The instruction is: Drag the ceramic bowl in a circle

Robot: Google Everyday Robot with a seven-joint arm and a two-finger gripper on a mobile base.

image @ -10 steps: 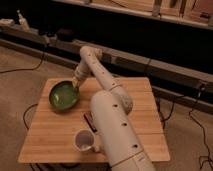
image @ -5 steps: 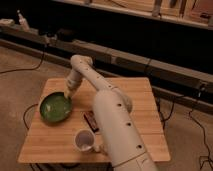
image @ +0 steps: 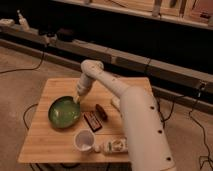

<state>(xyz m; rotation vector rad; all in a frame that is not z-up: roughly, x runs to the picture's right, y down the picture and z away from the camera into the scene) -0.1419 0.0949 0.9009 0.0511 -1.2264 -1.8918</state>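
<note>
ceramic bowl [image: 62,112]: upright on the left half of the tabletop [image: 47,140], glossy green inside, darker rim. it is the largest dish present.

end effector [image: 77,98]: at the bowl's far right rim, fingers pressed together on that rim. the white arm [image: 137,120] comes in from the lower right, bends above the tabletop's back edge and comes down to the bowl.

surrounding items:
- white cup [image: 84,141]: upright near the front edge, off the bowl's near right side, close but apart from it.
- dark flat rectangular item [image: 92,120]: lying just beside the bowl's right side, between bowl and arm. contact with the bowl cannot be told.
- brown oblong item [image: 101,112]: just right of the dark item, near the arm.
- pale bottle [image: 114,145]: lying on its side right of the cup, its right end hidden behind the arm.

obstructions: the dark item and the cup crowd the bowl's right and near right. the arm's thick lower segment covers the tabletop's right side.

surface: light wooden boards, square-edged, with bare wood to the left and behind the bowl.

room: tan floor [image: 20,90] with black cables [image: 31,66] trailing on it at left and right. a long low ledge [image: 125,60] runs along the back with a dark recess above it.
</note>
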